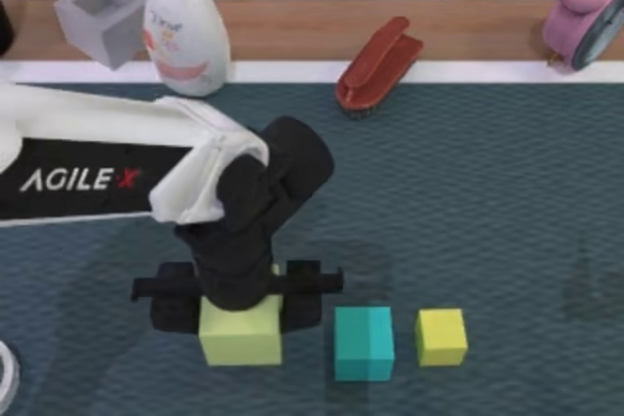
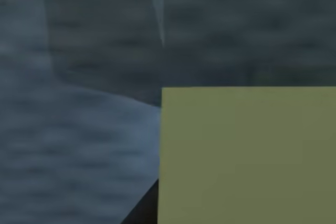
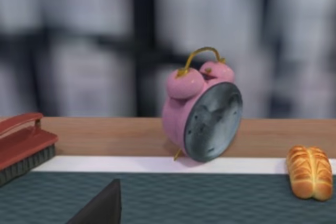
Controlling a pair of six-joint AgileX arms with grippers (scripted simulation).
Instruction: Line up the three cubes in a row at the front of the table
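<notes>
Three cubes stand in a row near the table's (image 1: 507,192) front edge. The larger pale yellow-green cube (image 1: 241,333) is leftmost, the medium teal cube (image 1: 364,343) is in the middle and the small bright yellow cube (image 1: 441,337) is on the right. My left gripper (image 1: 239,307) reaches down over the pale yellow-green cube, with one black finger against each of its sides. That cube (image 2: 247,156) fills much of the left wrist view, a dark finger (image 2: 147,211) tight against its edge. My right arm is out of the top view; one dark finger (image 3: 105,205) shows in its wrist view.
Along the back band stand a grey hollow block (image 1: 100,17), a lotion bottle (image 1: 185,26), a red brush (image 1: 378,62) and a pink alarm clock (image 1: 583,17). A bread roll (image 3: 310,171) lies near the clock. A white rim (image 1: 5,372) shows at the front left corner.
</notes>
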